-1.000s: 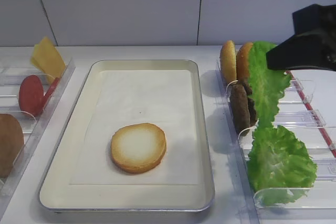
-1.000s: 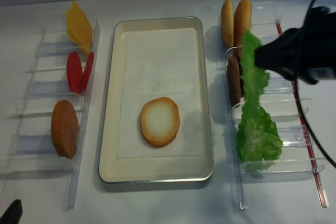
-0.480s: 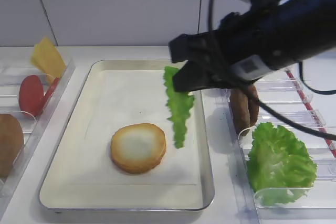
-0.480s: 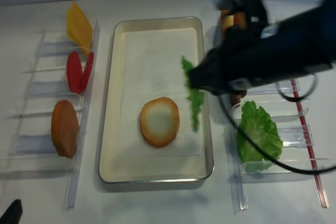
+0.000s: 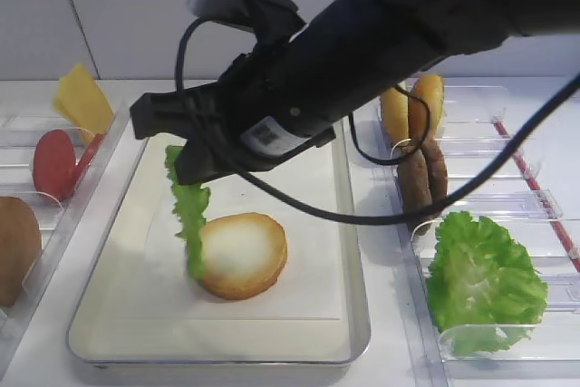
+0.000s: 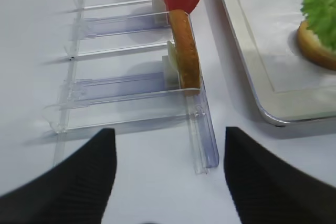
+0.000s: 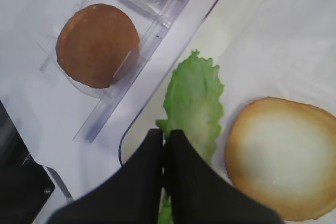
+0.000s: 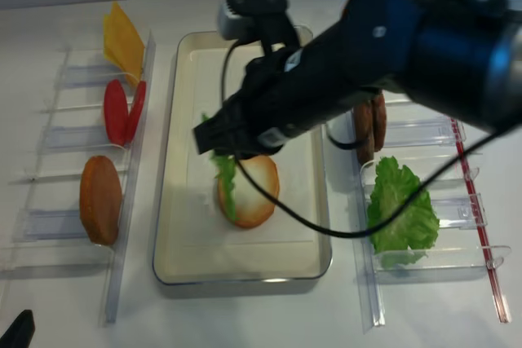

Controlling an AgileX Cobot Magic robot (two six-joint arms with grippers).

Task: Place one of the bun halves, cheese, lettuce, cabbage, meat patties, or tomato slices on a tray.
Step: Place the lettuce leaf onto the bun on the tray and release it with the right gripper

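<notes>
Below the right claw [image 7: 167, 145], pinched tight on its top edge, the lettuce [image 7: 193, 103] dangles over the tray [image 5: 109, 251], beside the bun half [image 7: 283, 156]. Next: shift over the bun, lower, release.

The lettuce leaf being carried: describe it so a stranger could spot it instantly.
Find the cream tray in the middle. Above its left half, beside the bun half, a green ruffled lettuce leaf hangs edge-on from the black right hand. Unlike the other lettuce in the right-side bin, it dangles in the air.
</notes>
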